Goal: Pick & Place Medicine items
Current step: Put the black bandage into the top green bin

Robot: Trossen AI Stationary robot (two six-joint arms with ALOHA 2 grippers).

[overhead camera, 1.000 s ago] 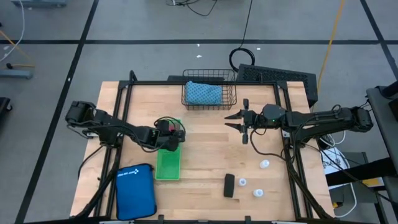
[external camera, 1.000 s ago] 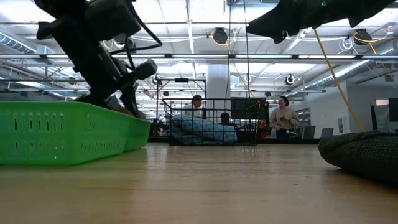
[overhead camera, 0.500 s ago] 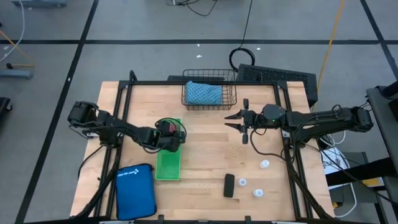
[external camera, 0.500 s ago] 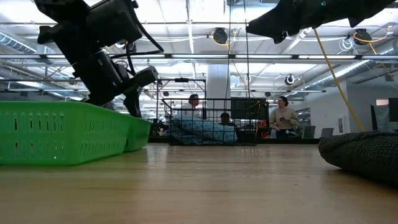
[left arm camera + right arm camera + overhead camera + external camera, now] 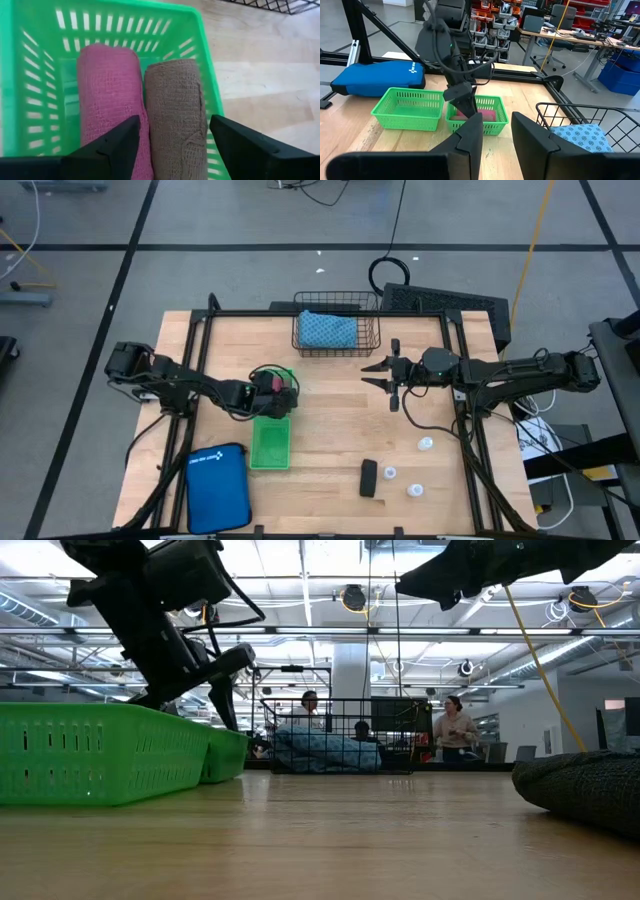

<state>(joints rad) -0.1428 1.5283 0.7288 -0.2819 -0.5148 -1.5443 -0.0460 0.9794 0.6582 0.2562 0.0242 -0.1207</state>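
Slotted green plastic basket (image 5: 30, 75), woven-cloth pink roll (image 5: 107, 95), brown roll (image 5: 175, 110)

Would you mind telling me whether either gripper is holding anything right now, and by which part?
Nothing is held. The left gripper stands open above the brown roll, which lies beside the pink roll in the green basket. The right gripper hangs empty.

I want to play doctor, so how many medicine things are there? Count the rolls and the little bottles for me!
Rolls: 3 (pink roll, brown roll, black roll)
White bottles: 3
Total: 6
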